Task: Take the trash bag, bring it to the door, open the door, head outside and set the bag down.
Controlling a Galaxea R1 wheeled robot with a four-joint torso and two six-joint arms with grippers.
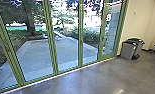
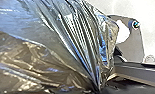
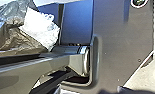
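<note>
The trash bag [image 2: 55, 47] hangs at the left claw [image 2: 99, 88], its dark plastic drawn into tight pleats that meet there; that claw is closed on the gathered bag. How the right claw stands, I can't tell. Something white and crumpled [image 3: 40, 30] shows right by the bag. Ahead, tall glass panels in green frames [image 1: 51, 37] stand between this shiny floor [image 1: 93, 78] and the paved patio [image 1: 38, 55]. Over to the right, grey bins [image 1: 128, 50] sit near the pale wall [image 1: 138, 22].
</note>
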